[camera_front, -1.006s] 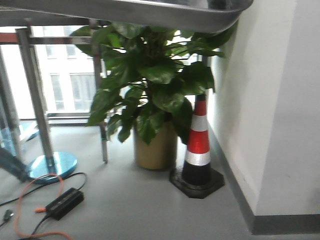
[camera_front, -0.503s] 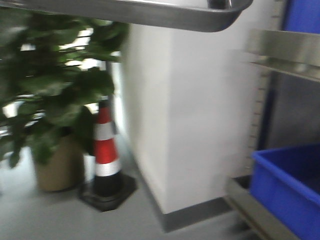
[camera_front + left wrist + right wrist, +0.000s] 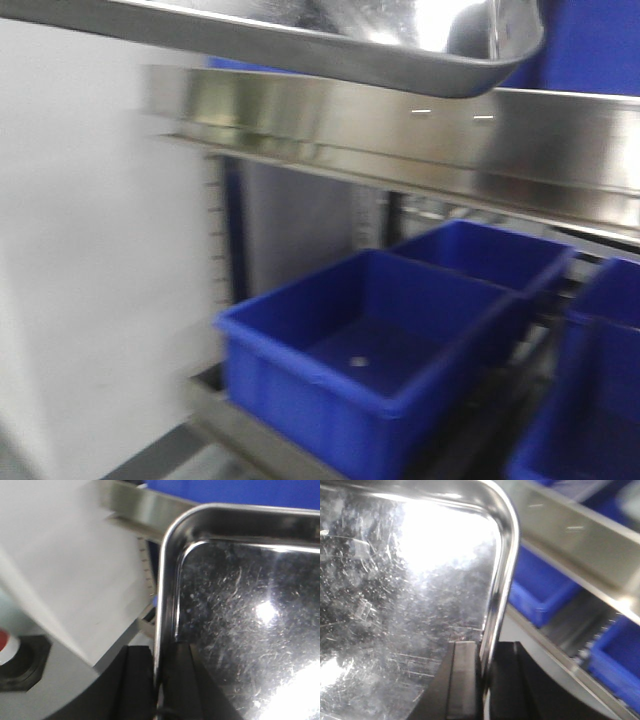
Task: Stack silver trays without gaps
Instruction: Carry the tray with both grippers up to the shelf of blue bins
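One silver tray [image 3: 330,45] is carried in the air, its underside crossing the top of the front view. My left gripper [image 3: 159,680] is shut on the tray's left rim [image 3: 167,580], one black finger outside the wall and one inside. My right gripper [image 3: 485,680] is shut on the right rim [image 3: 502,570] in the same way. The scratched, shiny tray floor [image 3: 395,605] fills about half of each wrist view. No other silver tray shows.
A shelf rack stands ahead with a brushed-steel rail [image 3: 400,135] just under the tray. Below it sit blue plastic bins [image 3: 370,350], one more behind [image 3: 490,255] and another at the right [image 3: 590,400]. A white wall [image 3: 100,260] is at the left.
The view has swung right: the plant and the traffic cone have left the picture, and the rack with its blue bins now fills it. The tray stays held at the top.
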